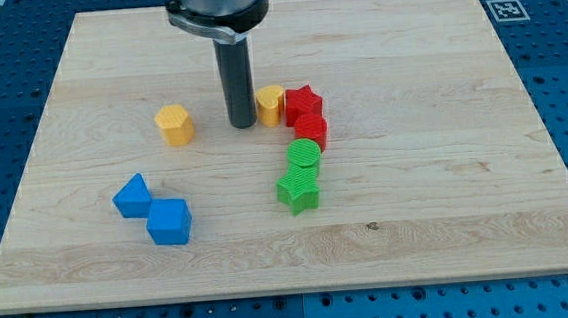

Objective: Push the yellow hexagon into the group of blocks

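Note:
The yellow hexagon [174, 124] lies alone left of centre on the wooden board [415, 170]. My tip [243, 125] stands to its right, apart from it, just left of a yellow heart-like block [270, 105]. That yellow block touches a red star [302, 105], with a second red block [311, 130] below it. A green round block [304, 155] and a green star [298, 189] continue the column downward. Together they form the group right of my tip.
A blue triangle [132, 197] and a blue cube [169, 222] sit together at the view's lower left. A fiducial marker [505, 9] is at the board's upper right corner. Blue perforated table surrounds the board.

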Controlling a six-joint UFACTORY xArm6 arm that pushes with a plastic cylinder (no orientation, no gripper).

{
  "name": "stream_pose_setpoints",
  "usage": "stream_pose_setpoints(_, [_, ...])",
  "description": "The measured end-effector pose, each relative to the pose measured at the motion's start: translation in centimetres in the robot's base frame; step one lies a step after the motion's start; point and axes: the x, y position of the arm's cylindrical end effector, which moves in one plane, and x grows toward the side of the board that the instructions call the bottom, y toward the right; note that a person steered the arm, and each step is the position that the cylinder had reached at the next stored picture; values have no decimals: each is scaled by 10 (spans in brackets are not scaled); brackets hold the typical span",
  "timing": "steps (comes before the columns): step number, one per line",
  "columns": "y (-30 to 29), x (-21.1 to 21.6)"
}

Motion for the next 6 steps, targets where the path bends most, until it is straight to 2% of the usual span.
stream_pose_setpoints(2, [-11, 41])
stream_pose_setpoints(3, [-54, 50])
stream_pose_setpoints(4, [-109, 51])
stream_pose_setpoints(5, [-136, 39])
stream_pose_setpoints(6, [-114, 27])
